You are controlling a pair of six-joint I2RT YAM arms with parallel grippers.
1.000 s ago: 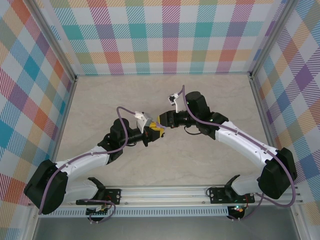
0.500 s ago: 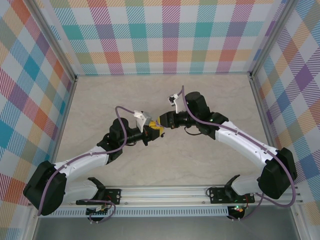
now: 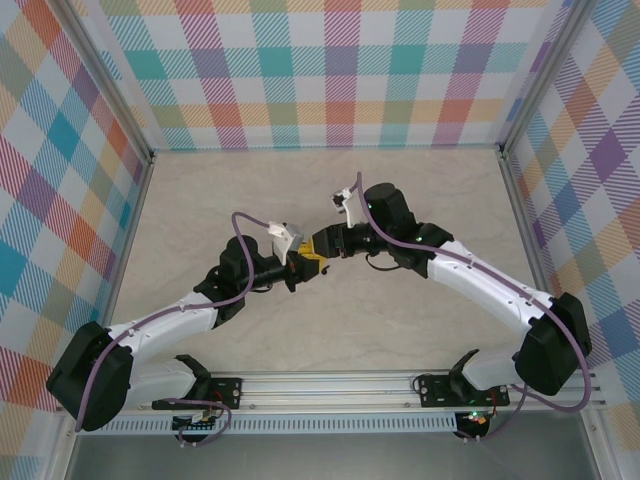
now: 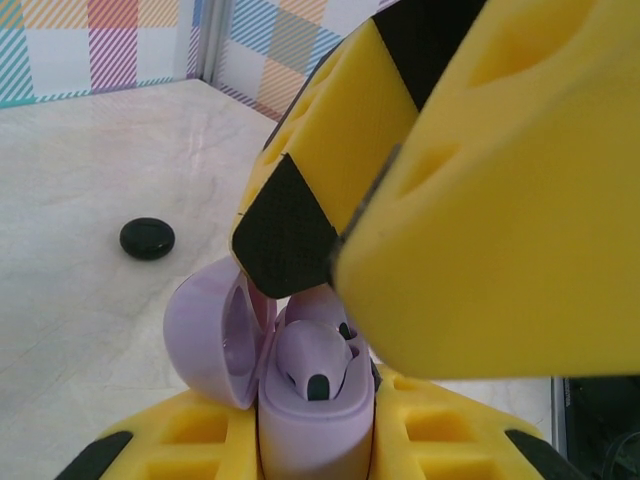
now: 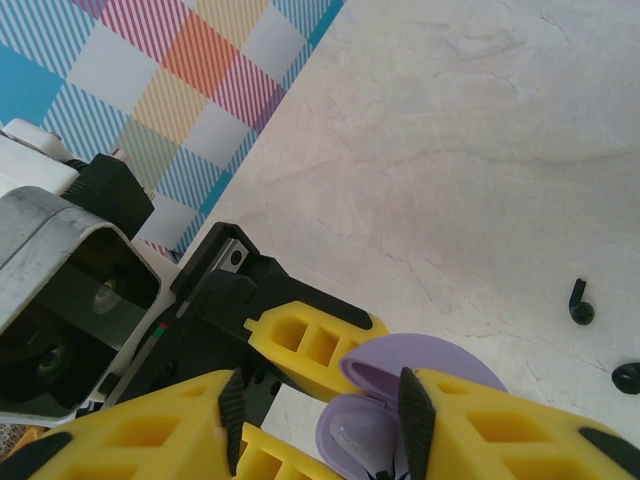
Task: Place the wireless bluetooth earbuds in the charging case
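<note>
Left wrist: glossy, rounded lavender case [image 4: 310,435]

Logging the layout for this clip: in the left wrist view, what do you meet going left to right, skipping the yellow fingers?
black round case → lavender case's open lid → lavender earbud sitting in that case's base.

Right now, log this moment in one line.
left pincer: shut on lavender case | right pincer: open above case | lavender earbud: seated in case
</note>
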